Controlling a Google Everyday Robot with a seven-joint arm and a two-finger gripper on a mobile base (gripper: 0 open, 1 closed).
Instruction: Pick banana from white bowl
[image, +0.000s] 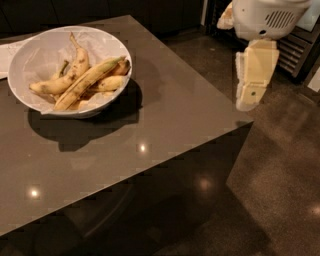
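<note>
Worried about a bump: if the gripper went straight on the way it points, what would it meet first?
The gripper hangs pointing down beside the table; probably the floor first, depth unclear.

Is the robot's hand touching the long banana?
No, the hand hangs out past the table's edge, well away from the banana lying in the white bowl.

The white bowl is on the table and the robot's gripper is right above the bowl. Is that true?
Not quite. The white bowl is on the table, but the gripper is not above the bowl. The camera view shows it hanging far off to the right, past the table's edge, over the floor.
</note>
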